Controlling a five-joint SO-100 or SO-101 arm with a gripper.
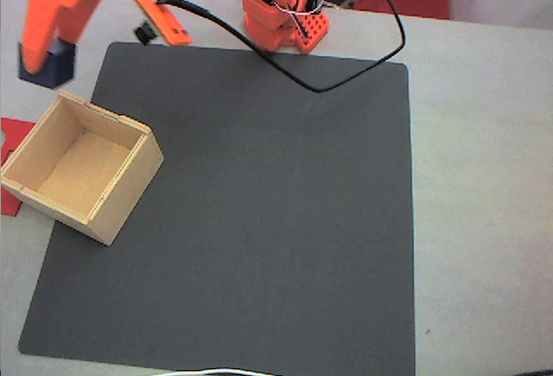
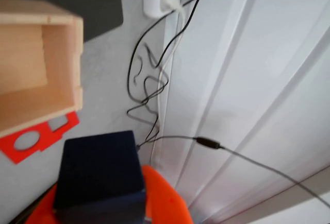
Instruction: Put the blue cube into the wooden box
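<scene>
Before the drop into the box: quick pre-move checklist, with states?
1. Cube held in pincer: ok, shut on it in the fixed view.
2. Cube lifted off the table: ok, the wrist view shows it hanging above the floor side.
3. Box open and empty: ok.
4. Cube over the box opening: not ok, it sits beyond the box's far corner in the fixed view.
5. Box flat on the mat: cannot tell, one side overhangs the red piece.
6. Black cable away from the pincer's path: ok.
</scene>
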